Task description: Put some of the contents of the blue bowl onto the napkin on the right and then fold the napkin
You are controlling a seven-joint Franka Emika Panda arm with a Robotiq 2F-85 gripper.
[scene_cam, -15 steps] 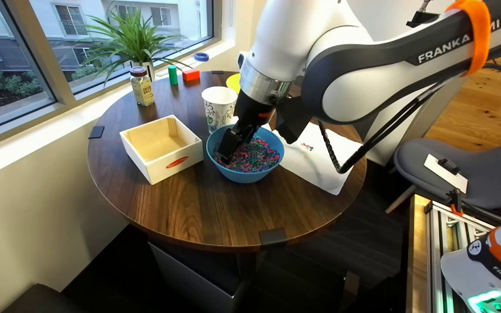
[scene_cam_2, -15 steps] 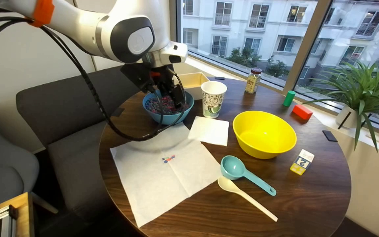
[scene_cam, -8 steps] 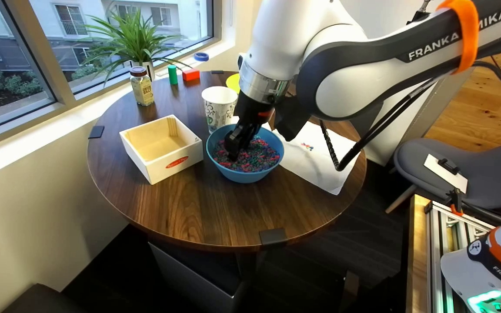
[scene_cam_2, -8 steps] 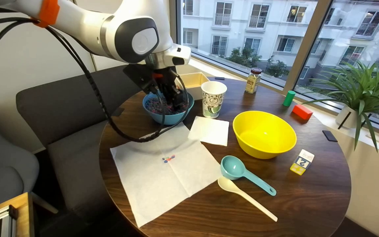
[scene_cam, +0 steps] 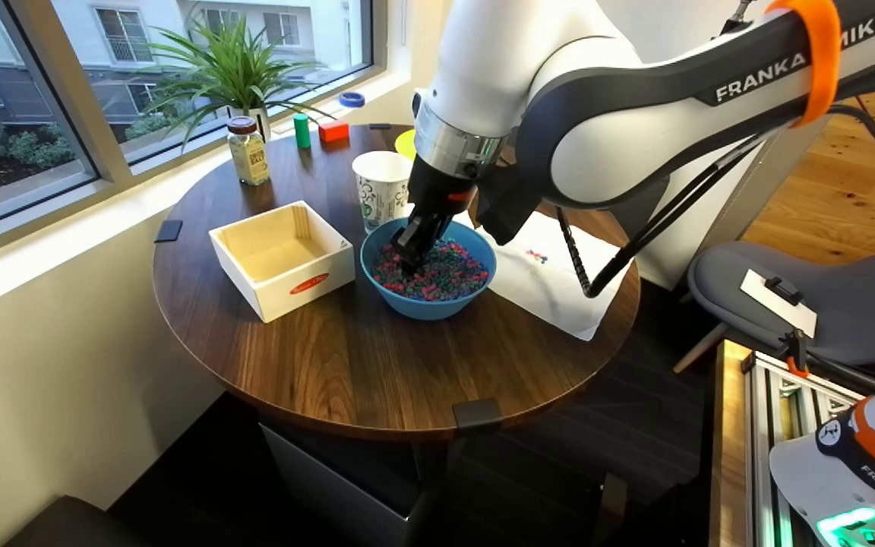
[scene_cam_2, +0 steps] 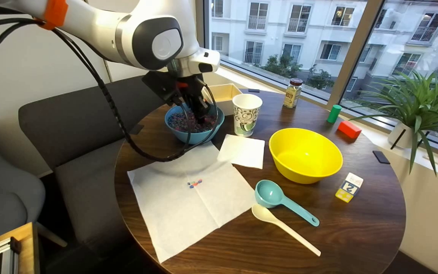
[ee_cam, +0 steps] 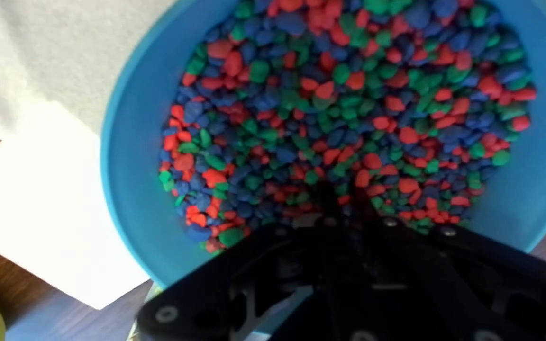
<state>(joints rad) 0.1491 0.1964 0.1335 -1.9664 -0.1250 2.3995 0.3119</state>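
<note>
Down among the contents [ee_cam: 344, 104] of the blue bowl [ee_cam: 131, 156], the gripper [ee_cam: 343, 189] is nearly closed, any grip unclear. A few dot the near napkin [scene_cam_2: 177, 213].

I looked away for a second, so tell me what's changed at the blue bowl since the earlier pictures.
The tool in the blue bowl has drawn its jaws together, from wide apart to nearly closed. Whether it pinches any coloured bits isn't clear. The bowl, the larger napkin and the few bits on it stayed put.
</note>
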